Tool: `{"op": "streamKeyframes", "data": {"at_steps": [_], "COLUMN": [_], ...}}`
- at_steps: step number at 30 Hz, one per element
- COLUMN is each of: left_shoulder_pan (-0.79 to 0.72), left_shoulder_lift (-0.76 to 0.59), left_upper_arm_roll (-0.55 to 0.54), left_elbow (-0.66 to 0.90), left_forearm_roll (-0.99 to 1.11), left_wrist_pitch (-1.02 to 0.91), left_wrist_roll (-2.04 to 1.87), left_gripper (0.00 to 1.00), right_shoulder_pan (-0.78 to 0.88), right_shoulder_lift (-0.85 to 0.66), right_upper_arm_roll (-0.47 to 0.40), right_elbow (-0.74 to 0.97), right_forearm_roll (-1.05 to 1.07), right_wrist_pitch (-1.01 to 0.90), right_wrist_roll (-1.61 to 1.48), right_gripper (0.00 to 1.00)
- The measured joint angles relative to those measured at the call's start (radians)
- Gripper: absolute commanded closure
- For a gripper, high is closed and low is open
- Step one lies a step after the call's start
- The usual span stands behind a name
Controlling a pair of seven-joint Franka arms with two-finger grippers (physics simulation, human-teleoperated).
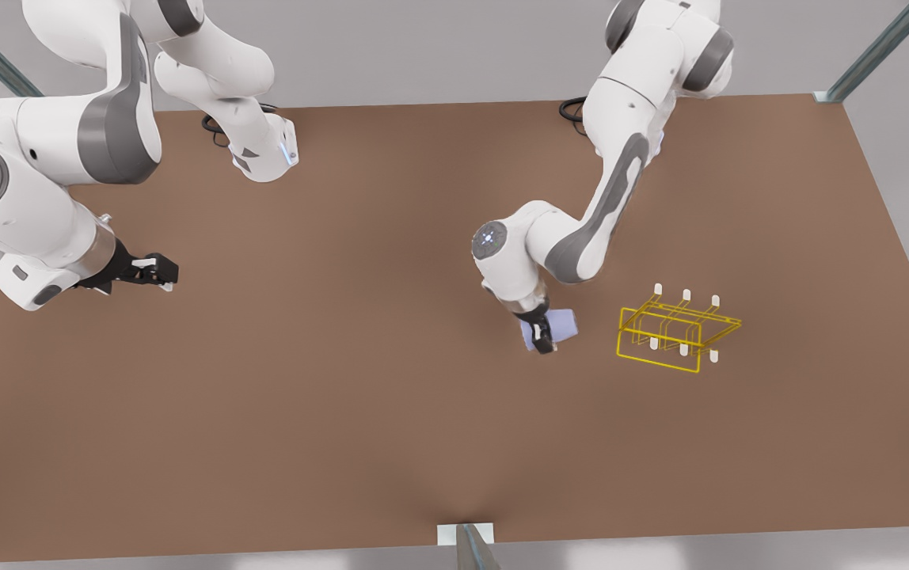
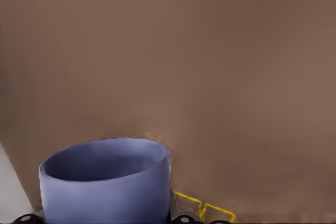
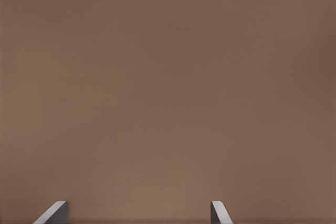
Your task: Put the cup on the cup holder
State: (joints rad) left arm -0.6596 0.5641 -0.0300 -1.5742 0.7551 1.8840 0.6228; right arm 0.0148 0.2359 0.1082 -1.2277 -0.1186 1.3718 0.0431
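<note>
While the right gripper (image 1: 160, 273) waits off to the front view's left, fingers apart, the left gripper (image 1: 543, 338) is clamped on the cup (image 1: 562, 325), just beside the cup holder (image 1: 675, 331) on the table (image 1: 344, 412).

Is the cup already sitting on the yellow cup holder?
No, the cup is held in the left end effector, apart from the cup holder.
</note>
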Motion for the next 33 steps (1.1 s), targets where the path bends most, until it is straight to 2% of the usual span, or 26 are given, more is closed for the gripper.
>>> {"op": "streamKeyframes", "data": {"at_steps": [2, 5, 10, 17, 24, 33], "left_shoulder_pan": [-0.033, -0.037, -0.013, 0.041, 0.046, 0.049], "left_shoulder_lift": [0.027, 0.098, 0.164, 0.165, 0.184, 0.229], "left_upper_arm_roll": [-0.001, 0.005, 0.053, 0.091, 0.074, 0.072], "left_elbow": [0.005, -0.009, -0.088, -0.155, -0.152, -0.083], "left_forearm_roll": [0.321, 0.659, 0.899, 0.949, 0.832, 0.793], "left_wrist_pitch": [-0.174, -0.383, -0.614, -0.731, -0.73, -0.708], "left_wrist_roll": [0.024, 0.059, 0.104, 0.133, 0.125, 0.108], "left_gripper": [0.41, 0.41, 0.41, 0.4, 0.4, 0.4], "right_shoulder_pan": [0.001, 0.0, 0.0, -0.003, -0.013, -0.016], "right_shoulder_lift": [0.0, 0.0, 0.0, 0.006, 0.026, 0.034], "right_upper_arm_roll": [0.0, 0.0, 0.0, -0.001, -0.002, -0.001], "right_elbow": [-0.001, -0.001, -0.001, -0.001, -0.003, -0.001], "right_forearm_roll": [-0.001, -0.002, -0.002, 0.001, 0.007, 0.011], "right_wrist_pitch": [0.0, 0.0, 0.0, 0.0, 0.001, 0.002], "right_wrist_roll": [0.001, 0.003, 0.005, 0.004, 0.005, 0.007], "right_gripper": [0.0, 0.0, 0.0, 0.0, 0.0, 0.0]}}
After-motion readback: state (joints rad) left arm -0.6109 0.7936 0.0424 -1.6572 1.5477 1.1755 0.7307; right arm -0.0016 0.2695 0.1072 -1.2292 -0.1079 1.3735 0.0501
